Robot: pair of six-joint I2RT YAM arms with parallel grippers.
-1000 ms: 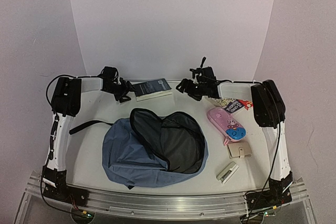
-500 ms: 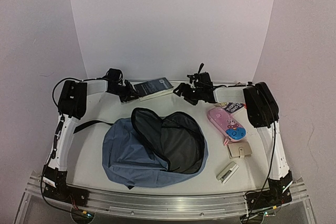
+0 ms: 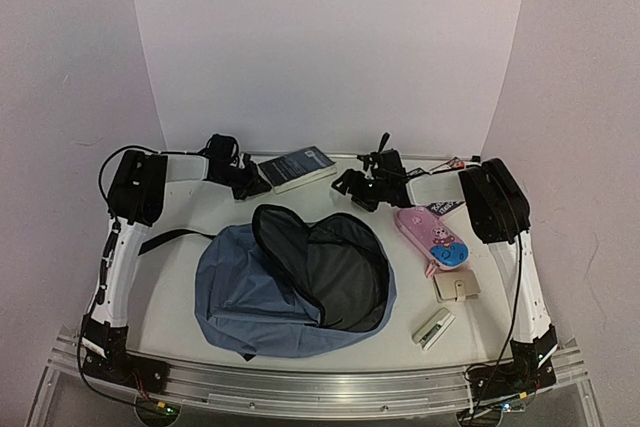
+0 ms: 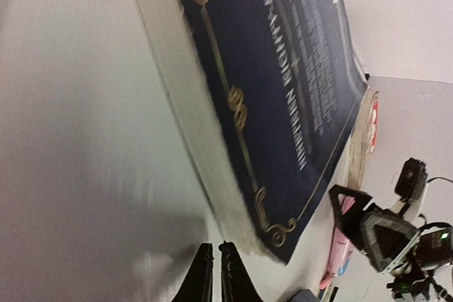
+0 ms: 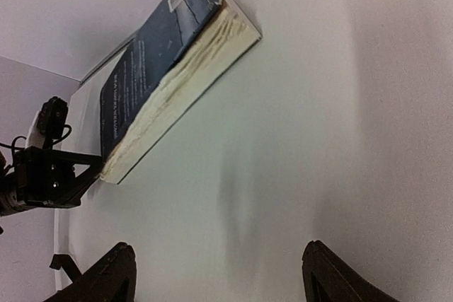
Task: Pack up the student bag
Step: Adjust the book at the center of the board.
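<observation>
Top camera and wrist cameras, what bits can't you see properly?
Book title: left wrist view, lettering blurred and slanted; too small from above.
Student bag inside: top view, dark lining and the folded flap hide its contents.
Right gripper: right wrist view, bottom edge cuts off all but its open fingertips.
Booklet beside the pink pencil case: top view, right arm covers part of it.
</observation>
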